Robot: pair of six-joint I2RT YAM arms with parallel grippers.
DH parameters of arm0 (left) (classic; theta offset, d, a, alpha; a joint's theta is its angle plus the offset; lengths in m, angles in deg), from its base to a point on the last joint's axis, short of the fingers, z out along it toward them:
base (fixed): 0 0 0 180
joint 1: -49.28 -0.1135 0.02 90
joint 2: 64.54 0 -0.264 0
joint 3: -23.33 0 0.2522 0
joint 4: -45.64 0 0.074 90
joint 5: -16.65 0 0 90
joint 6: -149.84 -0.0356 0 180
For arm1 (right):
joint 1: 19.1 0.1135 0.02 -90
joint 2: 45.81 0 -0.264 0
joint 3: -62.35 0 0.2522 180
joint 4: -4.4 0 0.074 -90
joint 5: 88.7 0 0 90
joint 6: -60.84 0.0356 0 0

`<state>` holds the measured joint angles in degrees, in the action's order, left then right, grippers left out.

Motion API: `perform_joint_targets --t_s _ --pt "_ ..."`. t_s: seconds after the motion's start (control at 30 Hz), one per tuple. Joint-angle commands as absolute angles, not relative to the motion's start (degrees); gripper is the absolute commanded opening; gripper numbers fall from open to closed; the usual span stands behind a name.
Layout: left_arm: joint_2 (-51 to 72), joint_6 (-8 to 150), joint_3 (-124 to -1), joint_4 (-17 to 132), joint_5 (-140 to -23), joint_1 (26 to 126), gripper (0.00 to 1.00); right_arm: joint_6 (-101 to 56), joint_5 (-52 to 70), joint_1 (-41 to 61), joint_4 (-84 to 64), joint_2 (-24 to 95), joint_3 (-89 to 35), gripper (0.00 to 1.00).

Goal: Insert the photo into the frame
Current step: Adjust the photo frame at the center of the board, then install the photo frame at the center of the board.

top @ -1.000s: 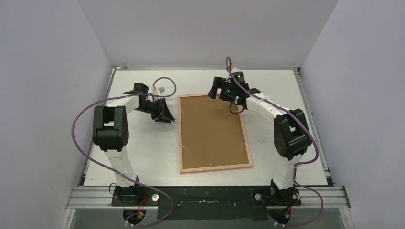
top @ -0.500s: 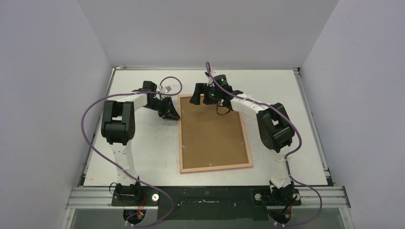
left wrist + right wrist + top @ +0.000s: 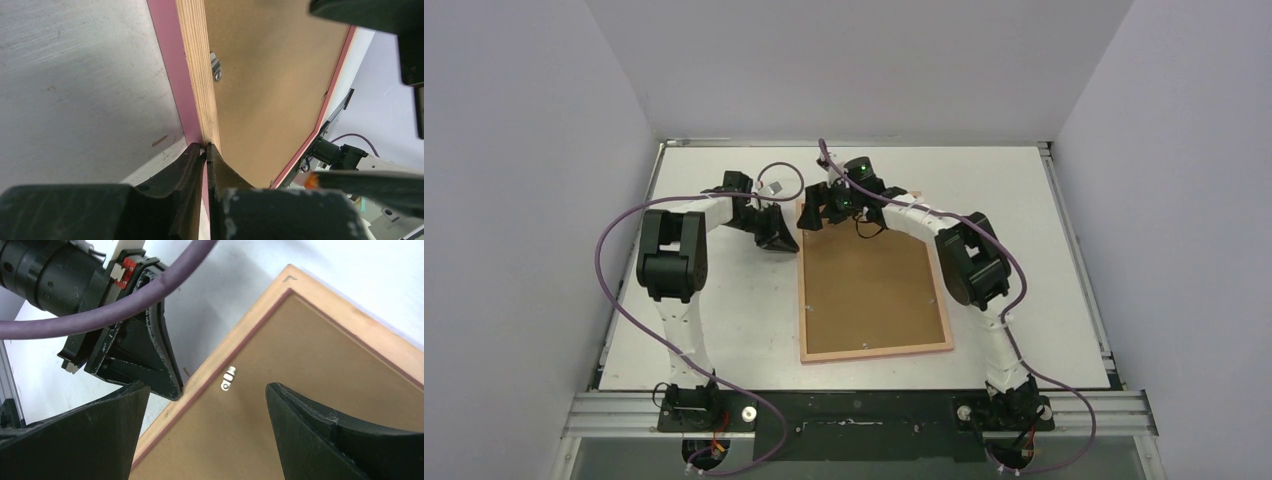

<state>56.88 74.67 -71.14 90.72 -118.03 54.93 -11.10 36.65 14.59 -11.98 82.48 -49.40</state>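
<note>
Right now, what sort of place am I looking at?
Probably a robotics lab test cell: a left arm and right arm bolted to a metal rail at a white table, plain walls boxing it in, and a frame lying back-up.

White tabletop (image 3: 724, 330), bit scuffed. Plain pale grey walls (image 3: 524, 150) on three sides. Metal rail (image 3: 1114, 408) along near edge. Soft even light, pretty flat.
</note>
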Motion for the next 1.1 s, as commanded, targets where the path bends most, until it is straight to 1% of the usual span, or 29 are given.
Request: perform_joint_targets --t_s 0.0,0.5,1.07 --pt "57.7 74.4 -71.6 89.8 -117.5 55.1 0.06 -16.4 39.9 16.6 -13.2 85.4 -54.7 0.90" --pt "58.3 74.1 -72.1 90.4 -117.5 55.0 0.05 -17.4 41.4 17.5 -11.7 89.7 -57.0 0.90" --pt "58.8 73.5 -72.3 90.5 -117.6 54.5 0.05 -12.5 47.1 17.8 -9.8 92.1 -56.9 0.91"
